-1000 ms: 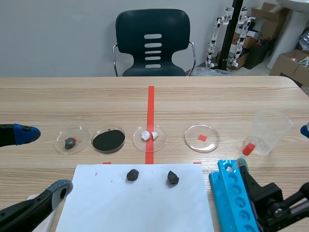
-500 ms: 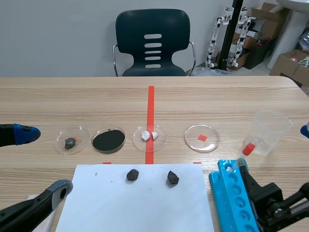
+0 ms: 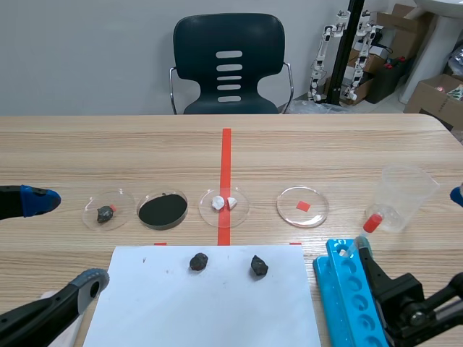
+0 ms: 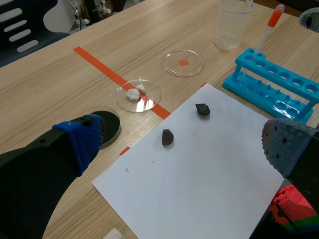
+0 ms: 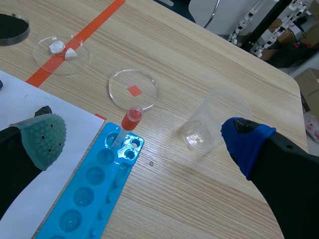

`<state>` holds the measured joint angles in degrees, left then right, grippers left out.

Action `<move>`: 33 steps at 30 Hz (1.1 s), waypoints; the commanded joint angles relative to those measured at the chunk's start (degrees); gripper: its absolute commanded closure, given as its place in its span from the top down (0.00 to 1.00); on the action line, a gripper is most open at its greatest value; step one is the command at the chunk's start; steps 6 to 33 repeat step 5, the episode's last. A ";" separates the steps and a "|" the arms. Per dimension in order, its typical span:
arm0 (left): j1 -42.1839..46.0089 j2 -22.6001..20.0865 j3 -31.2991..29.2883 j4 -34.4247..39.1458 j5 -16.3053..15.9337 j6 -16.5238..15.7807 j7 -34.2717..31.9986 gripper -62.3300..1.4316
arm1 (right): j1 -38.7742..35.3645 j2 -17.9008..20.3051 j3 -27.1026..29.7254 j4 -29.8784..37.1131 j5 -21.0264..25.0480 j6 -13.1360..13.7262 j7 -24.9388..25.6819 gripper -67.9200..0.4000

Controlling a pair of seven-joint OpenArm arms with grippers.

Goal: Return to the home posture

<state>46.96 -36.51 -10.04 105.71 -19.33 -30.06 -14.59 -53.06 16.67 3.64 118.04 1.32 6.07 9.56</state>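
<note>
My left gripper (image 4: 184,144) hangs open and empty over the near left part of the table, to the left of the white paper sheet (image 4: 199,169). In the scene view its blue pad (image 3: 32,200) and grey pad (image 3: 90,282) stand far apart. My right gripper (image 5: 144,139) is open too, with nothing held. It is to the right of the blue tube rack (image 5: 94,184) and the red-capped tube (image 5: 128,122) that stands in the rack.
Two dark stones (image 3: 199,261) (image 3: 259,266) lie on the paper (image 3: 217,311). Behind it stand several petri dishes (image 3: 224,202) in a row and a clear beaker (image 3: 405,195) at the right. A chair (image 3: 229,65) stands at the far edge.
</note>
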 commanded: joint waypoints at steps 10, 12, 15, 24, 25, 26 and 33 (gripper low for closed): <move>-0.15 0.15 0.17 0.96 -0.52 0.09 -0.59 1.00 | 0.09 -0.02 0.15 1.05 0.39 -0.20 0.83 1.00; -0.15 0.15 0.17 0.96 -0.52 0.09 -0.59 1.00 | 0.09 -0.02 0.15 1.05 0.39 -0.20 0.83 1.00; -0.15 0.15 0.17 0.96 -0.52 0.09 -0.59 1.00 | 0.09 -0.02 0.15 1.05 0.39 -0.20 0.83 1.00; -0.15 0.15 0.17 0.96 -0.52 0.09 -0.59 1.00 | 0.09 -0.02 0.15 1.05 0.39 -0.20 0.83 1.00; -0.15 0.15 0.17 0.96 -0.52 0.09 -0.59 1.00 | 0.09 -0.02 0.15 1.05 0.39 -0.20 0.83 1.00; -0.15 0.15 0.17 0.96 -0.52 0.09 -0.59 1.00 | 0.09 -0.02 0.15 1.05 0.39 -0.20 0.83 1.00; -0.15 0.15 0.17 0.96 -0.52 0.09 -0.59 1.00 | 0.09 -0.02 0.15 1.05 0.39 -0.20 0.83 1.00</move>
